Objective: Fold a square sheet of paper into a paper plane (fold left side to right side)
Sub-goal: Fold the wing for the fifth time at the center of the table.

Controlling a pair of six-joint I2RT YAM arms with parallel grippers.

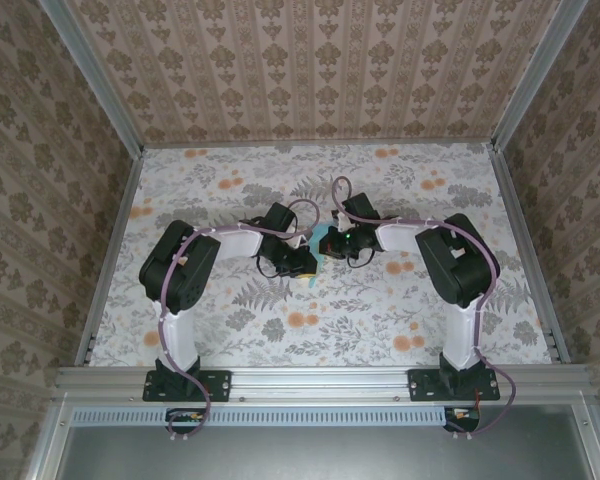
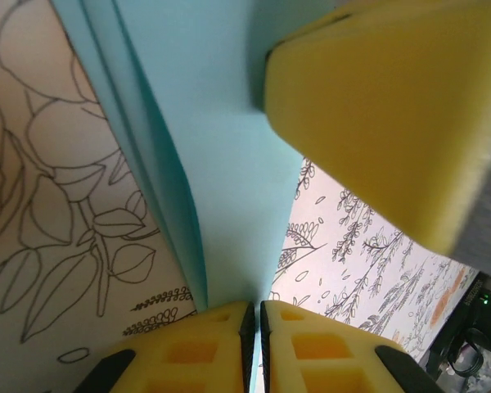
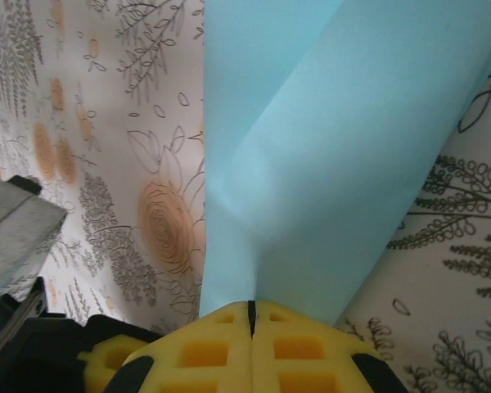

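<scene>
Centrally, folded blue paper above floral tabletop, wallpapered walls

The bench carries a white cover printed with grey fern fronds and orange flowers. In the left wrist view the print reads as outlined leaves. In the right wrist view an orange blossom lies among grey sprigs.

Three walls enclose the bench: back wall, left wall and right wall. All three are papered in a beige damask stripe.

Aluminium posts run along the rear corners. An aluminium rail spans the near edge. Below it lie a slotted strip and a dark grey panel.
</scene>
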